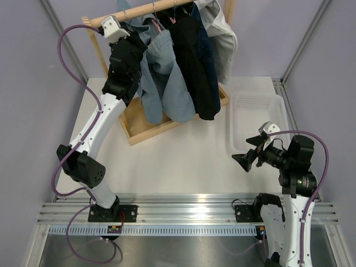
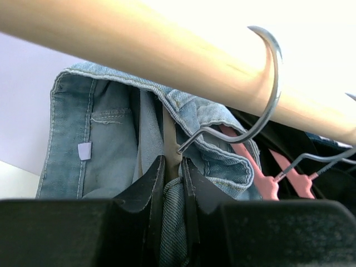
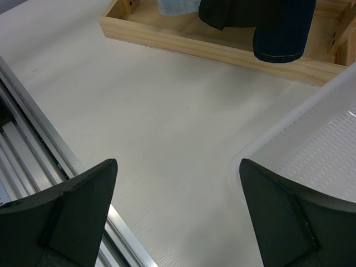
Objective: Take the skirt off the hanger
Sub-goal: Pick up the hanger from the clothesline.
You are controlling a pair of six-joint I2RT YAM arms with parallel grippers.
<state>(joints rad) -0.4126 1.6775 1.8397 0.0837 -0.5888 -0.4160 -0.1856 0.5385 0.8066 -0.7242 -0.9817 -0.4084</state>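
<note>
**Left gripper at the waistband, skirt not yet off the rail**

The left gripper is raised to the rail. Its two dark fingers stand almost together, with only a thin slot between them. In that slot sit a pale strip running down from the hook and a fold of denim, so the grip looks closed on the top of the skirt just under the hanger's neck. How firmly it bites cannot be judged from here.

Just above the fingertips, the hanger shows as a grey wire hook curled fully over the wooden rod. The skirt's pale blue waistband is bunched around the hook's base. The rest of the cloth hangs straight down over the wooden base frame in the top view. To its right on the same rod are pink hangers and dark garments, close against the denim.

The right gripper hovers well above the table with its fingers spread wide and nothing in them. It sits beside the white basket, well apart from the rail.

As for progress, the reach and the grasp seem done, but nothing has been separated. The hook is on the rod and the skirt is on the hanger. Freeing the waistband and bringing the skirt away are both left to do, and the right arm has no part in it yet
</note>
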